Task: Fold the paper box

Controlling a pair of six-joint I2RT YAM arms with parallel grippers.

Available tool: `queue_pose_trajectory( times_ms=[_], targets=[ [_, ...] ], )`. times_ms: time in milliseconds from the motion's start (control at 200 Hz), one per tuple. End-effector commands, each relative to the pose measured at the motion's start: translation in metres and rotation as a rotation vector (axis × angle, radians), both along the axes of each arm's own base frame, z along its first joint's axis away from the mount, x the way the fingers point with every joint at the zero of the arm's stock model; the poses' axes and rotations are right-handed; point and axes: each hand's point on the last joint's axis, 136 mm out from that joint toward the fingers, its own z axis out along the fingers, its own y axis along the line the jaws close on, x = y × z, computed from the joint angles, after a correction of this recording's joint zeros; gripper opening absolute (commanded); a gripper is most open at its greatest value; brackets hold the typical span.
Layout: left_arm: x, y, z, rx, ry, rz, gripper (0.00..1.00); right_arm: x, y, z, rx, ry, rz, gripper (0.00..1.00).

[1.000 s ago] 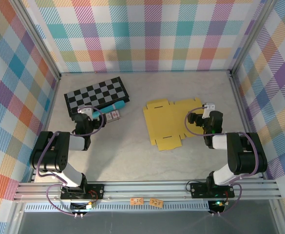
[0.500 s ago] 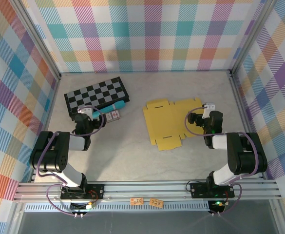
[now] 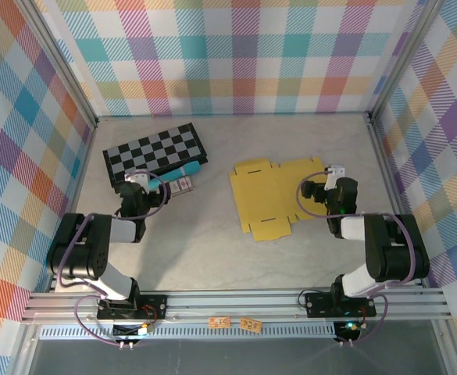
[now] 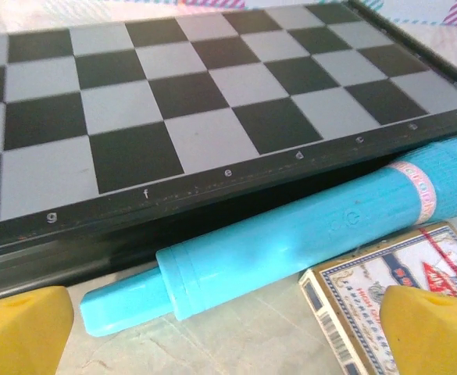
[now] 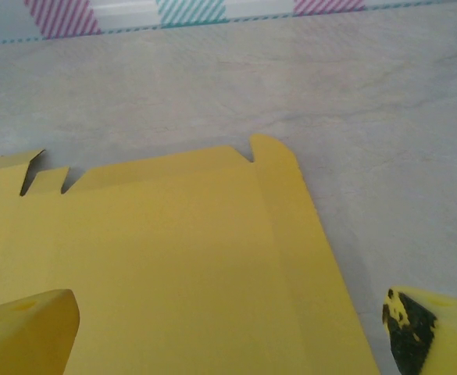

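The paper box (image 3: 271, 195) is a flat yellow die-cut sheet with flaps and tabs, lying on the table right of centre. In the right wrist view the sheet (image 5: 158, 258) spreads under and ahead of my right gripper (image 5: 228, 336), which stands open with nothing between its yellow fingers; the sheet's right flap edge runs between them. From above, that right gripper (image 3: 327, 184) sits low at the sheet's right edge. Far from the sheet, my left gripper (image 3: 138, 186) is open and empty at the left of the table.
A black-and-white checkerboard (image 3: 156, 152) lies at the back left, close ahead of my left gripper (image 4: 228, 344). A teal tube (image 4: 290, 242) lies along the board's (image 4: 173, 101) near edge, and a small printed card pack (image 4: 392, 289) sits beside it. Plaid walls enclose the table.
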Motion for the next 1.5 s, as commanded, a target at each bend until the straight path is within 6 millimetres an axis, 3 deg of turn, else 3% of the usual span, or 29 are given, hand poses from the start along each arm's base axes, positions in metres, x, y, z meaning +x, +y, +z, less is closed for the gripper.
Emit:
queue_pose_trajectory(
  times_ms=[0,125,310,365,410,445,480,500,545,585,690,760,840,1030,1160,1495],
  targets=[
    [-0.01,0.0,0.055,0.086,-0.121,0.067,1.0,-0.005,-0.02,0.046,-0.019,-0.096,-0.14,0.99],
    [-0.018,-0.011,0.116,0.109,-0.217,0.114,1.0,-0.019,-0.036,0.11,-0.077,-0.184,-0.251,0.99],
    [-0.028,-0.059,0.23,0.085,-0.37,0.115,1.0,-0.026,-0.042,0.253,0.031,-0.229,-0.33,0.99],
    [-0.035,-0.047,0.253,-0.041,-0.289,0.279,1.0,-0.028,-0.044,0.277,0.129,-0.157,-0.384,0.99],
    [-0.049,-0.034,0.249,-0.195,-0.088,0.395,1.0,-0.026,-0.034,0.285,0.239,-0.061,-0.362,0.99],
    [-0.055,-0.032,0.245,-0.286,0.012,0.455,1.0,-0.029,-0.022,0.277,0.303,0.045,-0.333,0.99],
    [-0.043,-0.044,0.238,-0.378,0.094,0.396,1.0,-0.034,-0.014,0.267,0.417,0.111,-0.345,0.99],
    [-0.032,-0.064,0.234,-0.473,0.15,0.284,1.0,-0.035,-0.007,0.263,0.477,0.124,-0.322,0.99],
    [-0.015,-0.1,0.222,-0.656,0.252,0.107,0.85,-0.03,0.014,0.266,0.559,0.105,-0.186,1.0],
    [-0.011,-0.123,0.207,-0.749,0.334,0.061,0.83,-0.029,0.023,0.261,0.597,0.125,-0.159,0.91],
    [-0.014,-0.185,0.153,-0.781,0.59,-0.029,0.72,-0.028,0.035,0.208,0.617,0.36,-0.228,0.73],
    [-0.018,-0.213,0.118,-0.75,0.722,-0.044,0.61,-0.024,0.048,0.175,0.623,0.495,-0.201,0.7],
    [-0.016,-0.243,0.097,-0.774,0.784,-0.089,0.6,-0.019,0.058,0.145,0.632,0.591,-0.17,0.7],
    [-0.002,-0.263,0.038,-0.704,0.868,-0.068,0.6,-0.01,0.059,0.088,0.614,0.753,-0.191,0.72],
    [0.012,-0.274,0.015,-0.698,0.858,-0.097,0.6,-0.006,0.054,0.054,0.617,0.852,-0.221,0.71],
    [0.044,-0.276,-0.026,-0.678,0.837,-0.087,0.59,0.007,0.042,0.022,0.629,0.911,-0.236,0.71]
  ],
)
